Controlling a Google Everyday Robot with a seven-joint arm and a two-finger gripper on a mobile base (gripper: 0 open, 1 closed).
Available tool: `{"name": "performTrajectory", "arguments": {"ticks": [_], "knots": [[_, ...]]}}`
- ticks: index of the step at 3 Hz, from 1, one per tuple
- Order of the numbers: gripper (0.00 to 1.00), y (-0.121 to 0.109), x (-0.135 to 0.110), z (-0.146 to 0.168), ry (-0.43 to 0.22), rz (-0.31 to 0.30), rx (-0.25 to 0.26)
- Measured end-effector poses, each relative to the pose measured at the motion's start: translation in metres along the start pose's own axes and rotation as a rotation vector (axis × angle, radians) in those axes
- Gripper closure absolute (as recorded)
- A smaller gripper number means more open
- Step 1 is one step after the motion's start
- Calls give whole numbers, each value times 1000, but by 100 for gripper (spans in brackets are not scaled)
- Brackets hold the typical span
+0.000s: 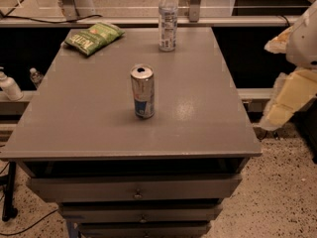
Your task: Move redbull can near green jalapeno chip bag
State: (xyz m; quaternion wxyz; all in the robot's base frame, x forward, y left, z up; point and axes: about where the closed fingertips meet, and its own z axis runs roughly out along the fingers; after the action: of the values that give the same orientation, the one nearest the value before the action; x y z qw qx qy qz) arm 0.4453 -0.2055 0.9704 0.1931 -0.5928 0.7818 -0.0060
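- At the far left edge, below the level of the grey rectangular worktop (pixel 208 113), a white plastic bottle (pixel 9 86) is partly cut off by the picture's border; its top is hard to make out.
- Just to its right stands a small clear bottle (pixel 35 76), its lower part hidden behind the worktop's edge.
- On the worktop's far left corner lies the green jalapeno chip bag (pixel 93 37), a small crinkly light-green snack bag with a darker green band and white lettering, flat, with one end reaching the back edge.
- Near the middle of the worktop the redbull can (pixel 142 92), a slim silver metal can with a blue panel low on its side, stands upright. Its top shows a dark opening. It is well apart from the chip bag, and nothing touches it.
- Under the worktop, grey metal drawers (pixel 138 187) show a small knob; the lowest ones are cut off by the bottom border.
- At the far edge, right of the can, a clear plastic water bottle (pixel 168 20) with a white cap and a pale label stands upright.
- Off the worktop's right side, the cream and white gripper (pixel 287 103) hangs over the speckled floor (pixel 282 192), partly cut off by the right border. It holds nothing and touches nothing on the worktop; its jaws are released.
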Motion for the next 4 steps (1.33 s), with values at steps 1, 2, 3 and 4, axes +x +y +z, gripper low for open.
{"name": "performTrajectory", "arguments": {"ticks": [1,2,3,4], "knots": [[0,-4,-34,37,-213,64,-27],[0,-4,-71,69,-390,91,-61],[0,-1,-113,94,-558,112,-106],[0,12,-157,104,-723,151,-170]]}}
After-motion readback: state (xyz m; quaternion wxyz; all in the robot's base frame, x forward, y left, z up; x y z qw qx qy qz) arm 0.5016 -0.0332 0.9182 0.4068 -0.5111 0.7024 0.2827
